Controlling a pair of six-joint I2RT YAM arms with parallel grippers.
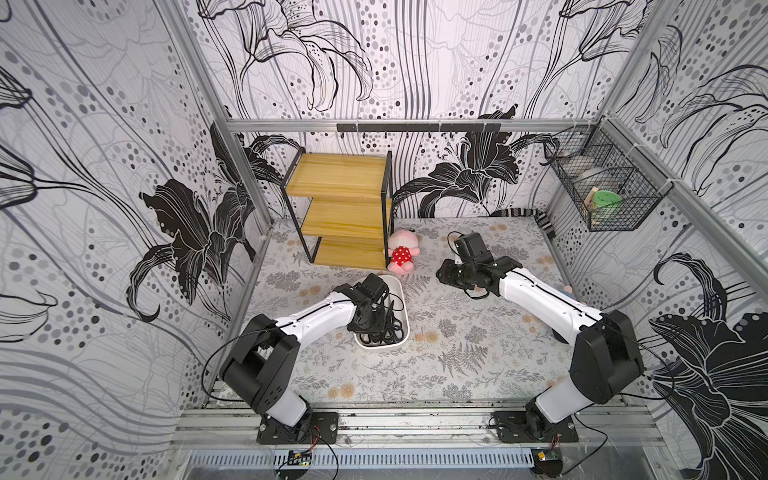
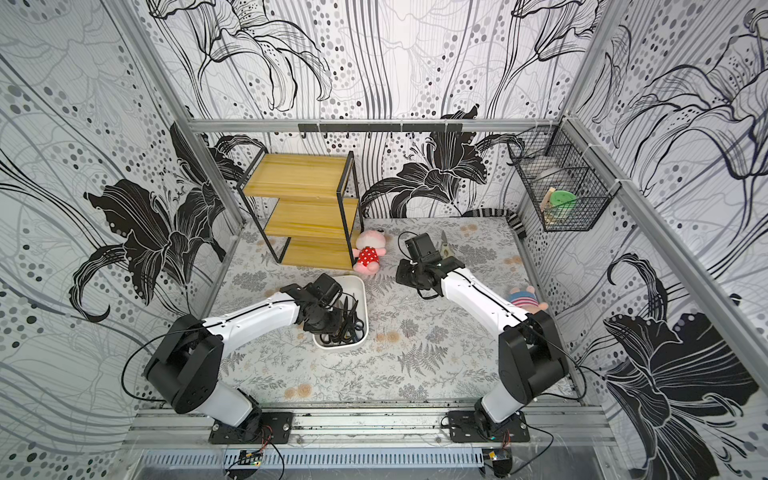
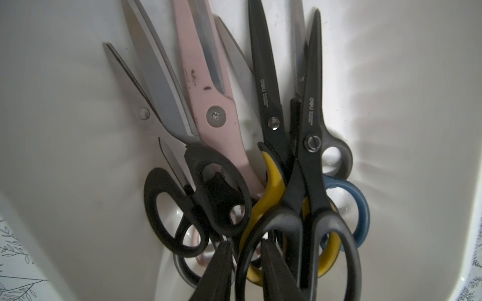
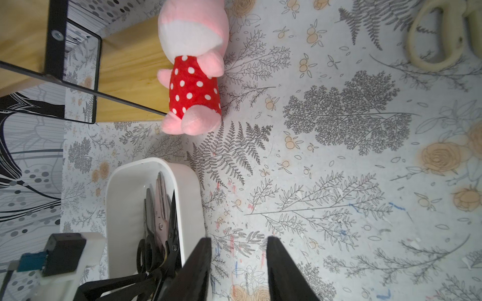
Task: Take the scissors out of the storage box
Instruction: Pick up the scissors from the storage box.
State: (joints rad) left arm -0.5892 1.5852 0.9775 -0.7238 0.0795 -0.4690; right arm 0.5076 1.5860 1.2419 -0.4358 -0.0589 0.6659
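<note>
While the left fingers (image 3: 217, 273) straddled a black handle loop (image 3: 284, 220) with only a narrow gap, I could not tell whether they pinched it. The scissors (image 3: 208, 104) lay heaped in the storage box (image 3: 78, 130), directly beneath those fingers. Right fingers (image 4: 284, 273) stood apart, empty, above the desk (image 4: 339, 182), box just beside them.

- Box (image 3: 391, 130): smooth white plastic with a faint sheen.
- Scissors (image 3: 271, 122): bare grey metal blades, some coated matt black and one coated pink; matt plastic handles.
- Shelf (image 1: 336, 174): smooth wood boards in a black metal frame.
- Toy (image 4: 193, 86): soft plush cloth.
- Table (image 4: 339, 182): matt printed covering, scuffed.
</note>
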